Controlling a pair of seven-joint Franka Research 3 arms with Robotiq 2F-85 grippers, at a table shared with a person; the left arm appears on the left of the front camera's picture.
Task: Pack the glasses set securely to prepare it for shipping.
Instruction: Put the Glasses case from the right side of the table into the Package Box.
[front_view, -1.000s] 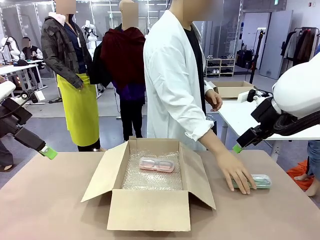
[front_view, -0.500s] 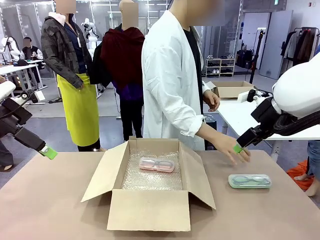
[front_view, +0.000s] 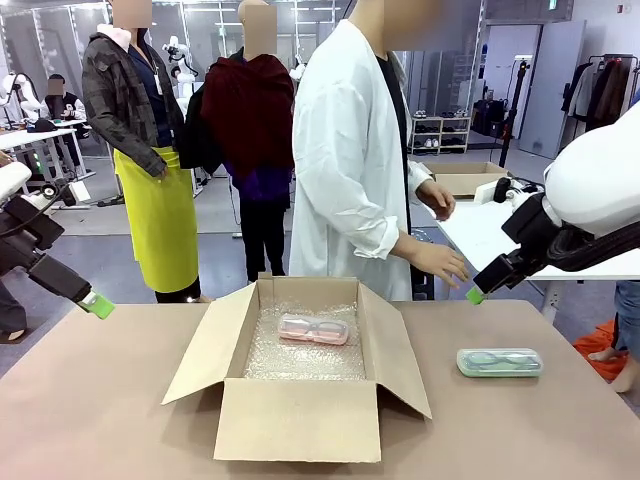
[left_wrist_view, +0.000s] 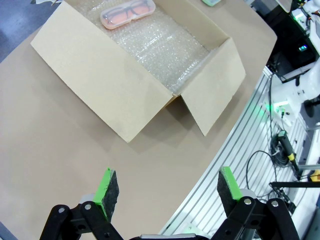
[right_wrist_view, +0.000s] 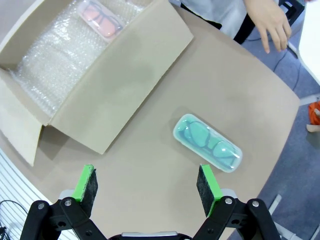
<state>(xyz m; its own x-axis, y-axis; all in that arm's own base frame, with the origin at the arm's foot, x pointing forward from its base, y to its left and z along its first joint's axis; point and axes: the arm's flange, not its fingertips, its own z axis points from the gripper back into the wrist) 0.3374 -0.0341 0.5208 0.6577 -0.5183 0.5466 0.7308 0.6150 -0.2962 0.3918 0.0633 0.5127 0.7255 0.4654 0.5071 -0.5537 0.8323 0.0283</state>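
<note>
The pale pink glasses case (front_view: 313, 328) lies on bubble wrap (front_view: 300, 358) at the far end of an open cardboard box (front_view: 298, 420). It also shows in the left wrist view (left_wrist_view: 127, 12) and the right wrist view (right_wrist_view: 101, 19). The mint green glasses case (front_view: 499, 362) lies flat on the table to the right of the box, under my right gripper (right_wrist_view: 147, 170), which hangs open well above it. My left gripper (left_wrist_view: 166, 175) is open over bare table left of the box. In the front view the left gripper (front_view: 98, 304) and right gripper (front_view: 475, 295) hover at the table's sides.
A person in a white coat stands at the far edge, one hand (front_view: 440, 262) held in the air near my right gripper. The box's flaps (front_view: 205, 345) spread outward. Brown tabletop (front_view: 110, 410) lies free on both sides. An aluminium frame (left_wrist_view: 235, 150) runs along the near edge.
The person's hand lifted off the mint green case and drew back toward the body, leaving the case on the table. Neither arm moved.
</note>
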